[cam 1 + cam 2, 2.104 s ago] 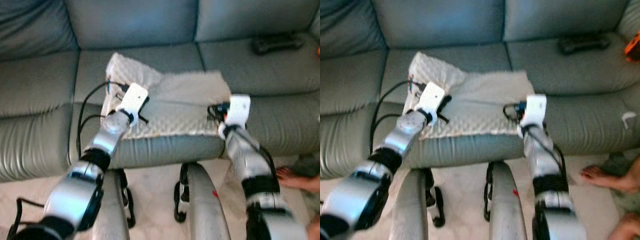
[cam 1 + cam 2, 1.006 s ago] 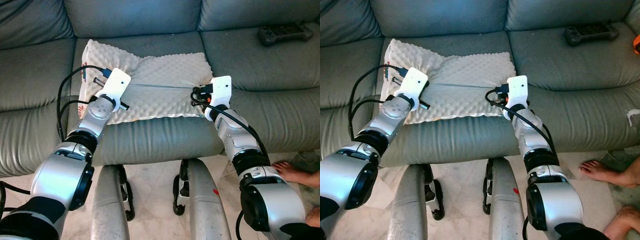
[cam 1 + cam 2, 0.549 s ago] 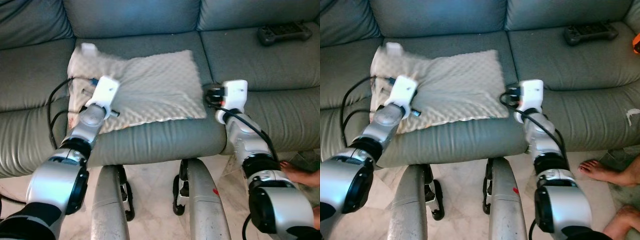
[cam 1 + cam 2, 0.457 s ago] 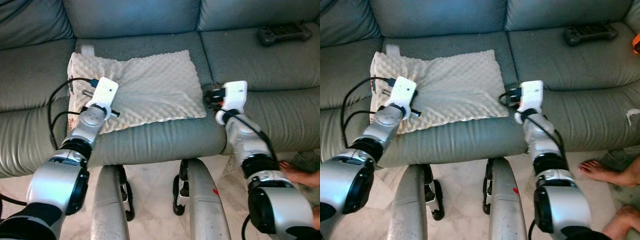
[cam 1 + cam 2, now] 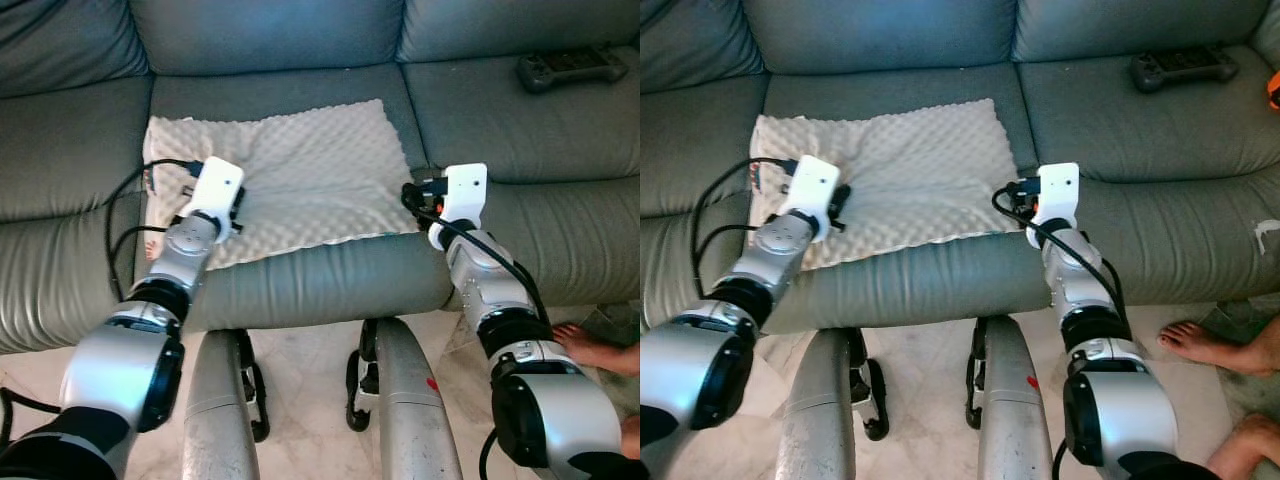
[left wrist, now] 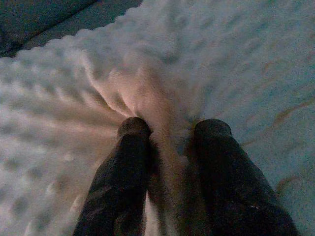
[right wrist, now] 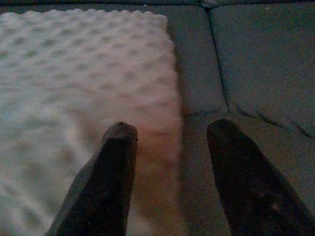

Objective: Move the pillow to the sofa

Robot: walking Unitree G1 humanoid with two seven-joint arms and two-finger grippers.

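Pillow [image 5: 290, 180] lies flat on sofa [image 5: 500, 130]; left gripper [image 6: 170, 132] pinches its fabric, right gripper [image 7: 172, 135] spread, empty. Left: let go w/ left.

My head cameras look steeply down on the sofa [image 5: 300, 40], both sharing the pillow [image 5: 300, 170] at frame centre. My wrist cameras sit close behind my fingers [image 6: 123, 172], facing the same pillow from its opposite edges.

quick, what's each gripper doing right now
Left gripper: jaws pinching a fold of the pillow.
Right gripper: jaws open, straddling the pillow's edge, holding nothing.
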